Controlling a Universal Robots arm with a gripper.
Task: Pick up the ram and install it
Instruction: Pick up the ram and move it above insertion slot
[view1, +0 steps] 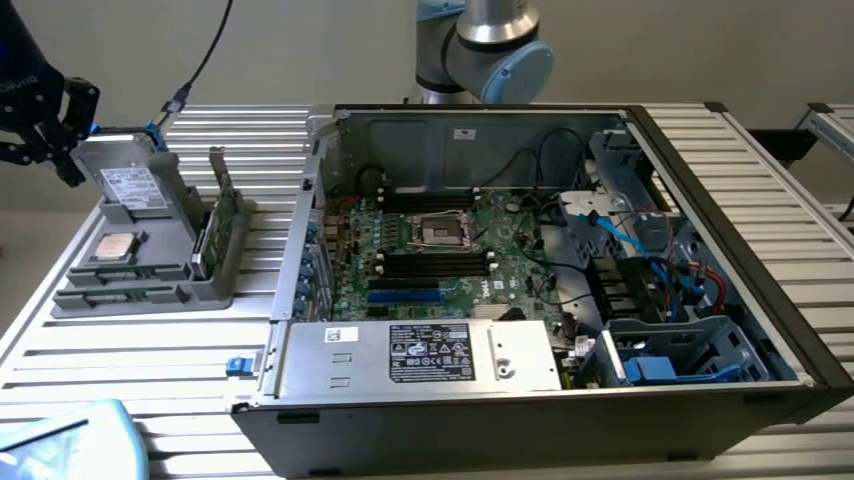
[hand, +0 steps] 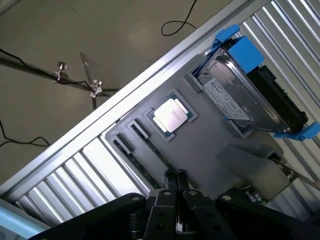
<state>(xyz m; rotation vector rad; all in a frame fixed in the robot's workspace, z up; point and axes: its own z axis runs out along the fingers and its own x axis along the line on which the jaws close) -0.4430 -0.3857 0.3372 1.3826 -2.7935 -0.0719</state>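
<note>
The hand (hand: 175, 176) hung above the grey tray (hand: 210, 150) with its fingers (hand: 170, 176) drawn narrow, almost touching, and nothing visible between them. Below the hand, on the far side of the CPU (hand: 171, 115) from the hard drive (hand: 235, 97), a thin dark strip stood on edge in a groove of the tray. I took this for the ram (hand: 158, 156), though its chips could not be made out. It was not yet gripped, and the open computer case (view1: 427, 140) sat well apart from the hand on the desk (view1: 160, 360). By its build the ram would be light and stiff but fragile: a thin board that bending or a skewed squeeze could harm. The sound hold looked to be across its flat faces, near the middle of the free upper edge, so that it would hang level.
</note>
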